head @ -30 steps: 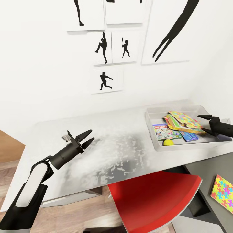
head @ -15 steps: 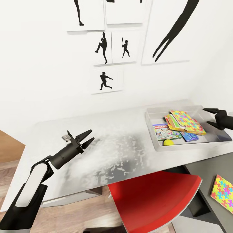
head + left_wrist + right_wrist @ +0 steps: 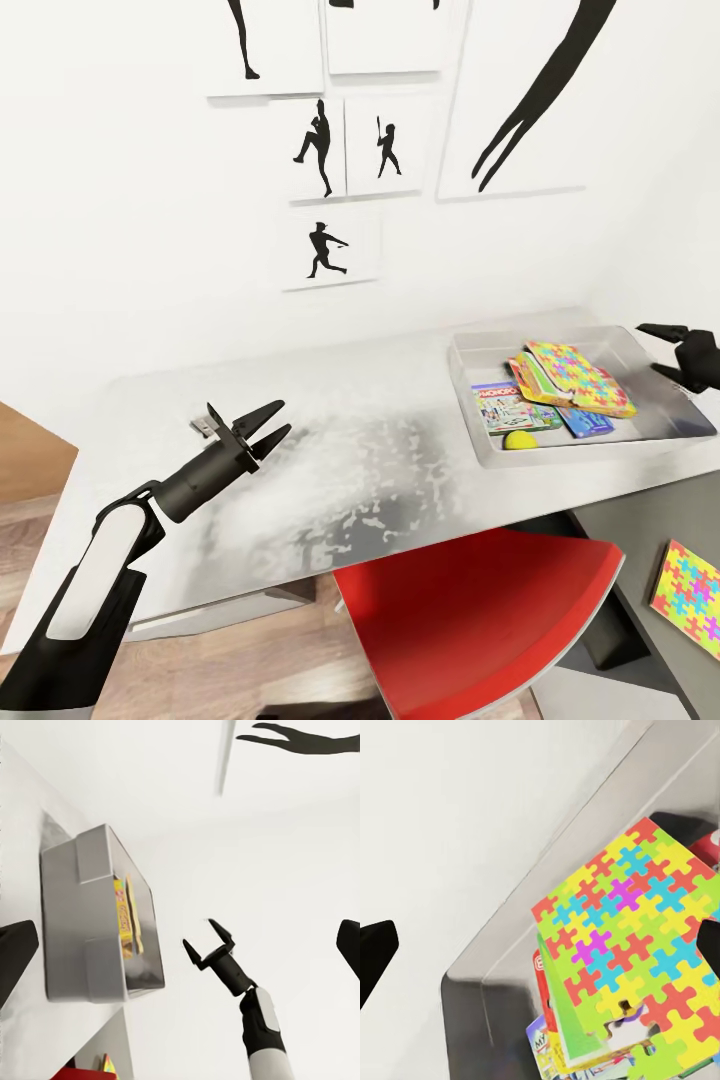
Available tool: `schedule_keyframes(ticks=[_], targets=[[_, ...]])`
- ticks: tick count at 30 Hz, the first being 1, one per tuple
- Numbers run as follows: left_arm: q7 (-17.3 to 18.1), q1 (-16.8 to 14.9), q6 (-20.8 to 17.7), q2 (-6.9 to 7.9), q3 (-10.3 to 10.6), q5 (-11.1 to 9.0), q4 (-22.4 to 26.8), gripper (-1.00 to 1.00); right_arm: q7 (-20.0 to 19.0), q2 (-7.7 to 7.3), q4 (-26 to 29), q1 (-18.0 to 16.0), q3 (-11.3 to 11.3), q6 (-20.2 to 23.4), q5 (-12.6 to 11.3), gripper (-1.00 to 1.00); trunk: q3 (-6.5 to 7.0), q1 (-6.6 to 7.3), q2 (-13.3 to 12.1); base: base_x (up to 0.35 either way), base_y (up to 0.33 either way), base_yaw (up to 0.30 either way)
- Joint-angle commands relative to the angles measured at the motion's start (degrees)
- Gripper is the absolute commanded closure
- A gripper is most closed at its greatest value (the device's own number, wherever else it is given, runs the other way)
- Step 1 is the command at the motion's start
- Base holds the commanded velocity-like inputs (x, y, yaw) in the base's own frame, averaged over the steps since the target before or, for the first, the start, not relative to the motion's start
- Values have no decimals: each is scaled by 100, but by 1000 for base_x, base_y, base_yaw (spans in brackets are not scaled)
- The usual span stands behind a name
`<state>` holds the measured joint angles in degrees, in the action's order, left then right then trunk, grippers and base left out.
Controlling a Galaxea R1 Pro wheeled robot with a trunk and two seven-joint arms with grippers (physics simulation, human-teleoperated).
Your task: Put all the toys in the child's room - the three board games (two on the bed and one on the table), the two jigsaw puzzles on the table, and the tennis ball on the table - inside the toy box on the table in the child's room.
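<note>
From the head view, the toy box sits on the right part of the pale surface, close to the right wall. Inside it, a jigsaw puzzle lies tilted on top of a stack, with a board game flat just left of it, a blue box peeking out beneath, and the tennis ball at the near edge of the box. A second jigsaw puzzle lies on a dark ledge at the lower right, outside the box. The right end effector hangs over the box's far right corner, fingers spread wide and empty. The left end effector hovers above the left part of the surface, well apart from the box, its fingers spread wide and empty. A red chair stands at the near side.

In the left wrist view, the toy box shows its outer wall, and the right end effector hangs beyond it, wide open.

In the right wrist view, the jigsaw puzzle rests on the stack inside the toy box.
</note>
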<state>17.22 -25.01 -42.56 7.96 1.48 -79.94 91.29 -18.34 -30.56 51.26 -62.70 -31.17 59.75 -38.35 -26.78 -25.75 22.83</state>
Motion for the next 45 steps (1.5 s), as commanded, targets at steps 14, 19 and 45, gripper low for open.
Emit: schedule_keyframes(ticks=[14,19,45], targets=[[292,39,-99,24,-2,-10,53,-100,-300,46,3402,2852,-16,25,-972,-100,-8,-3,9,0,0,0],[518,57,-96,28,0,-6,67,-100,-723,10,3891,3796,-33,25,-1120,-100,-8,-3,9,0,0,0],[650,61,-112,30,2,-1,73,-100,-1424,-4,4128,4322,-119,25,-1133,-100,-8,-3,9,-93,0,0]])
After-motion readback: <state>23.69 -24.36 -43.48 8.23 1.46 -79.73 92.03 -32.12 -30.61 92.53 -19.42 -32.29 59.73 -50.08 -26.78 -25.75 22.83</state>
